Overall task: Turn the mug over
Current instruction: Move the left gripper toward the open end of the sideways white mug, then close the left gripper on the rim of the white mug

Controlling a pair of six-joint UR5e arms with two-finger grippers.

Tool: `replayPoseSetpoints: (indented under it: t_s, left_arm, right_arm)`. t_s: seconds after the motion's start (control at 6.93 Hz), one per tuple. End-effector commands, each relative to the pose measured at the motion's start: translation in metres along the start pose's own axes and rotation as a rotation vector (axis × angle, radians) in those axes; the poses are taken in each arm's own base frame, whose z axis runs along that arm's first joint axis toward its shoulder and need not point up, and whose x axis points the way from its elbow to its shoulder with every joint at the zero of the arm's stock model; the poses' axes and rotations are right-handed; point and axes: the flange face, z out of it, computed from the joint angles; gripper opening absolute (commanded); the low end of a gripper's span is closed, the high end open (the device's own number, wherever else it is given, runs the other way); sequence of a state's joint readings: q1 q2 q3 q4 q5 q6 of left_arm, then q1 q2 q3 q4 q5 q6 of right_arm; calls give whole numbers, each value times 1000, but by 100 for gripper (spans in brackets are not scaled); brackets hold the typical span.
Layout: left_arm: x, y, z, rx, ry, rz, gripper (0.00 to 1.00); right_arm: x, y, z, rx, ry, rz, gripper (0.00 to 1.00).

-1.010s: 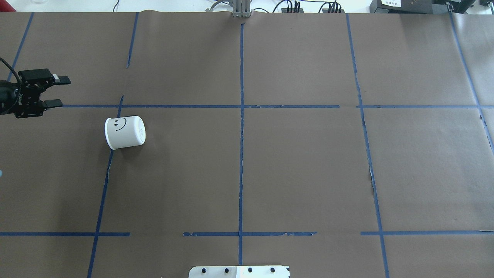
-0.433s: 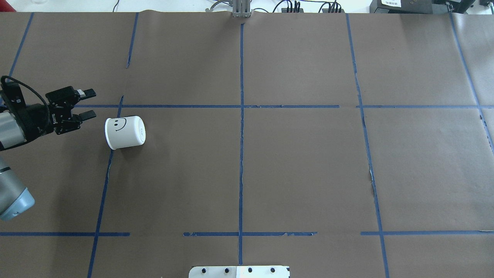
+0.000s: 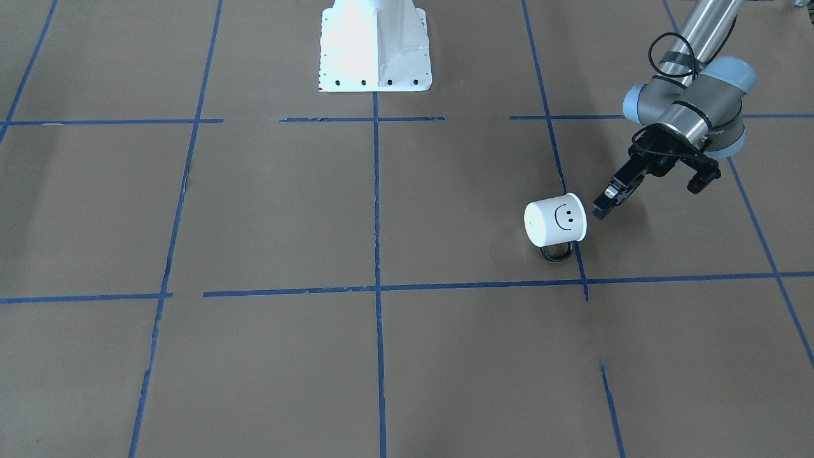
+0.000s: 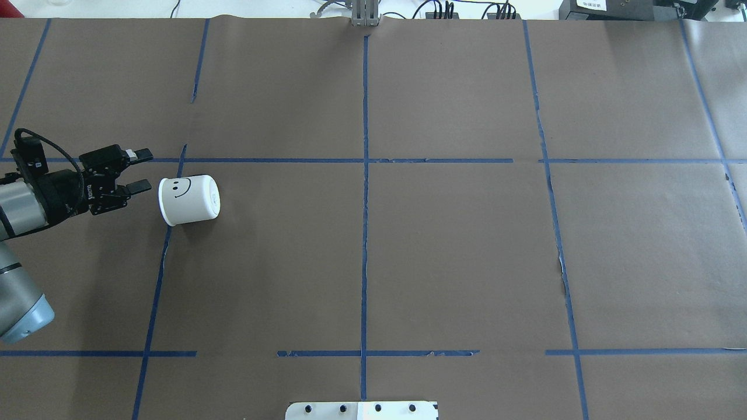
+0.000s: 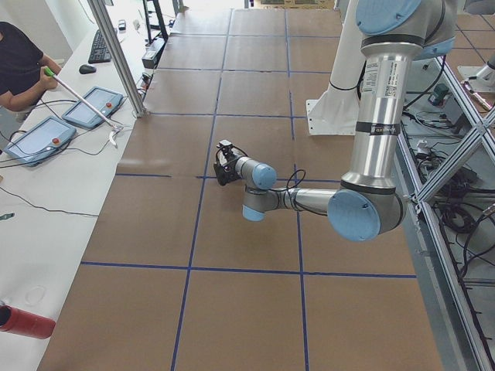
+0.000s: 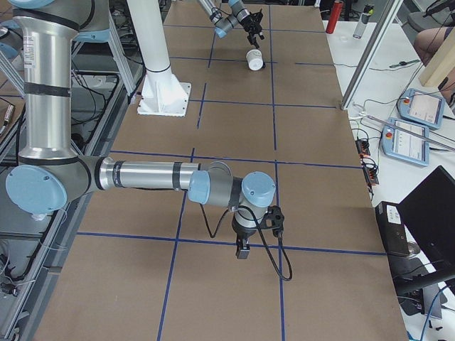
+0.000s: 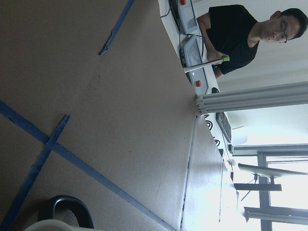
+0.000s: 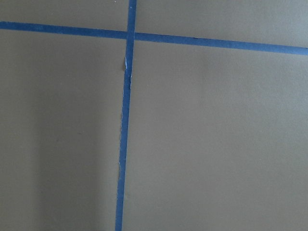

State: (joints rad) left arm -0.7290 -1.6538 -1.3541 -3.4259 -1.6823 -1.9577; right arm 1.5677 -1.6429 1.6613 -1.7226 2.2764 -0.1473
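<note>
The white mug [image 4: 188, 200] with a black smiley lies on its side on the brown paper at the left of the table. It also shows in the front view [image 3: 554, 221], its flat base turned toward the table's middle. Its black loop handle [image 3: 558, 253] rests on the far side against the paper and shows in the left wrist view [image 7: 67, 211]. My left gripper [image 4: 145, 170] is open and empty, just left of the mug's mouth end and not touching it. My right gripper [image 6: 242, 247] hangs low over bare paper far from the mug; it is open.
Blue tape lines cross the paper. The white base plate [image 4: 362, 410] sits at the near edge and an aluminium post [image 4: 366, 14] at the far edge. An operator [image 5: 19, 66] with a stick sits beyond the far edge. A red can [image 5: 27, 321] stands there.
My left arm has come in from the left edge toward the mug and slightly nearer the robot; its gripper stays open. The mug has not moved.
</note>
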Motion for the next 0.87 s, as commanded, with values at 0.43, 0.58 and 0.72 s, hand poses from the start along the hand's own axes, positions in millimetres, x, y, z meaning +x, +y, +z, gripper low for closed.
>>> replayPoseSetpoints:
  t_s: [0.43, 0.58, 0.72]
  left_arm:
    - [-34, 41, 17, -187, -42, 19, 100]
    - [-38, 39, 16, -190, -30, 51, 99]
    - [-37, 33, 13, -193, 19, 62, 99]
  right_arm:
    - [0, 0, 0, 0, 0, 0, 100]
    - [0, 0, 0, 0, 0, 0, 100]
    - [0, 0, 0, 0, 0, 0, 100]
